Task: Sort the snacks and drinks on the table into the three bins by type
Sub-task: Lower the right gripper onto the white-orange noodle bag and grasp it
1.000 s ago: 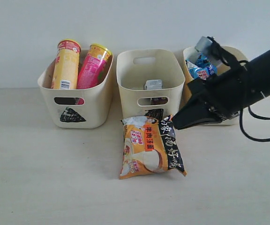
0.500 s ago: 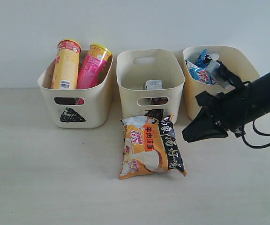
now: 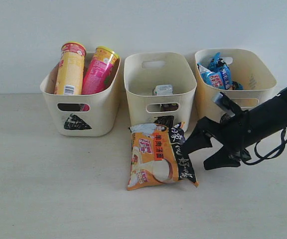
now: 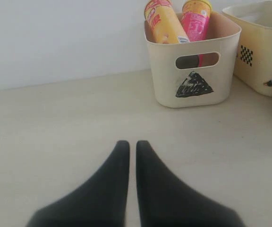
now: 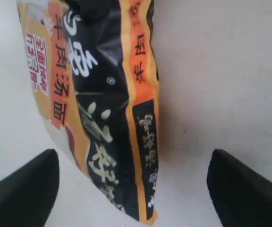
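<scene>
The table point(image 3: 44, 194) carries three bins point(image 3: 136, 89) in a row, and the orange-black noodle packet point(image 3: 153, 159) lies flat before the middle one. The right gripper point(image 3: 197, 157) has dropped from the right bin and spread its jaws wide, just right of the packet. The left gripper point(image 4: 131, 147) sits pinched closed.

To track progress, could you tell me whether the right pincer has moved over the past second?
Yes. The right pincer has come down from the rim of the right bin to table level beside the orange-black noodle packet, jaws open.
</scene>
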You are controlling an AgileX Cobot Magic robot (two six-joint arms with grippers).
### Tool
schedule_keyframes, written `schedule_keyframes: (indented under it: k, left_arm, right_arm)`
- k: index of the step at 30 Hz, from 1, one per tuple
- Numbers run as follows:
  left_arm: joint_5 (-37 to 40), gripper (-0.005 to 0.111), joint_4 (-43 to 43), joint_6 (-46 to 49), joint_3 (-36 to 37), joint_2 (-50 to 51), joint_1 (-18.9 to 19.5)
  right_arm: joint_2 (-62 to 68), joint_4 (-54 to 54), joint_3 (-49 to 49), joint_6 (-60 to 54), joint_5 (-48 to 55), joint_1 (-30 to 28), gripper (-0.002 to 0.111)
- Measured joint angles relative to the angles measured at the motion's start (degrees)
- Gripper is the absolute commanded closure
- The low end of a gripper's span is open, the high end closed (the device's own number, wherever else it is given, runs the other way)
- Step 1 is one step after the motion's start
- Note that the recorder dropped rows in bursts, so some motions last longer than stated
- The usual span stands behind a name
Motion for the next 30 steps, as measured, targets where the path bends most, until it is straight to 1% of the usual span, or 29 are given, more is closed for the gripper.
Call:
schedule_keyframes:
  k: [2,3,11,17,25,28,30]
  left_arm:
    - [0.00,0.102,0.00,0.00,0.00,0.00,0.00]
    - [0.00,0.102,0.00,0.00,0.00,0.00,0.00]
    - [0.00,0.102,0.00,0.00,0.00,0.00,0.00]
    - [0.00,0.102,0.00,0.00,0.00,0.00,0.00]
    - [0.00,0.102,0.00,0.00,0.00,0.00,0.00]
    - [0.00,0.102,0.00,0.00,0.00,0.00,0.00]
    - [0.00,0.102,0.00,0.00,0.00,0.00,0.00]
  right_arm:
    - [1.24,0.95,-1.29,-0.12,0.11,0.00,0.021]
    - [1.59,1.23,-1.62,-0.12,0.01,0.00,0.021]
    - [4.43,2.87,-5.73,-0.23,-0.44,0.72,0.022]
    - [6.26,4.44,-8.42,-0.58,-0.54,3.17,0.022]
    - [7.47,5.33,-9.19,-1.31,-0.89,7.26,0.022]
    - [7.94,5.71,-9.43,-1.31,-0.89,8.48,0.026]
    - [8.16,6.15,-9.56,-1.31,-0.91,8.84,0.035]
